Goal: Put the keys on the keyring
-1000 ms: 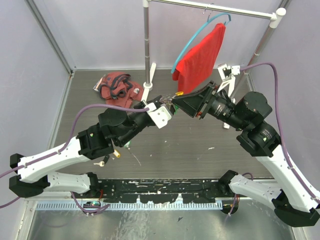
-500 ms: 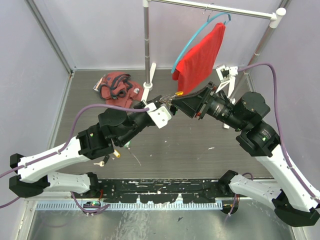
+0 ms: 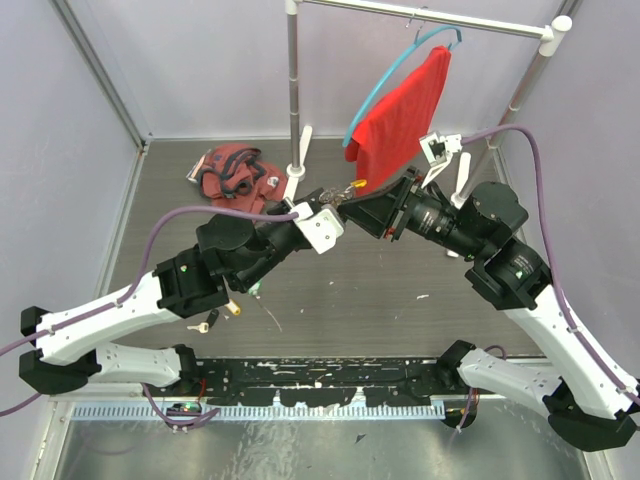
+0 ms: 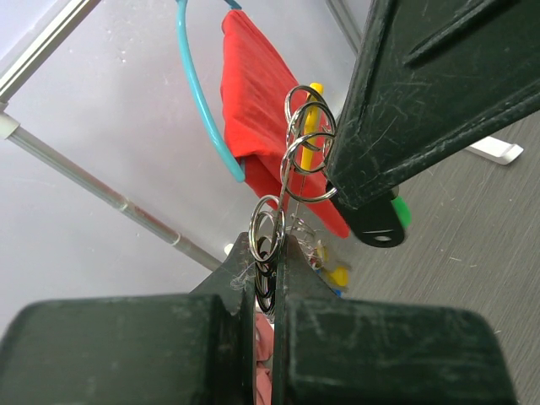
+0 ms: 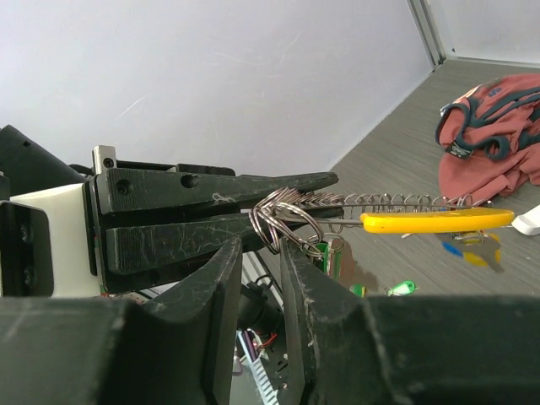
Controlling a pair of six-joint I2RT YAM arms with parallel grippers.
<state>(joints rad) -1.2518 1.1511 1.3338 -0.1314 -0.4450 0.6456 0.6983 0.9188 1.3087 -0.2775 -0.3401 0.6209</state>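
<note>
My left gripper (image 4: 270,245) is shut on a cluster of silver keyring (image 4: 308,152) loops, held up in mid-air above the table. A yellow-headed key (image 5: 434,221) sticks out sideways from the keyring (image 5: 287,219), and a green tag (image 5: 333,253) hangs below it. My right gripper (image 5: 257,245) meets the left gripper (image 3: 335,200) tip to tip, its jaws apart with the ring loops at its fingertips (image 5: 295,245). The yellow key (image 4: 313,118) shows behind the rings, and a black tag (image 4: 375,229) shows under the right finger. Loose keys (image 3: 210,322) lie on the table.
A red garment (image 3: 400,120) hangs on a blue hanger from the metal rack (image 3: 292,90) just behind the grippers. A crumpled red cloth (image 3: 232,172) lies at the back left. Green (image 5: 403,288) and blue-yellow (image 5: 468,249) tagged keys rest on the table below.
My right gripper has edged down, its wrist has turned, and its jaws have narrowed slightly. The left arm holds still.
</note>
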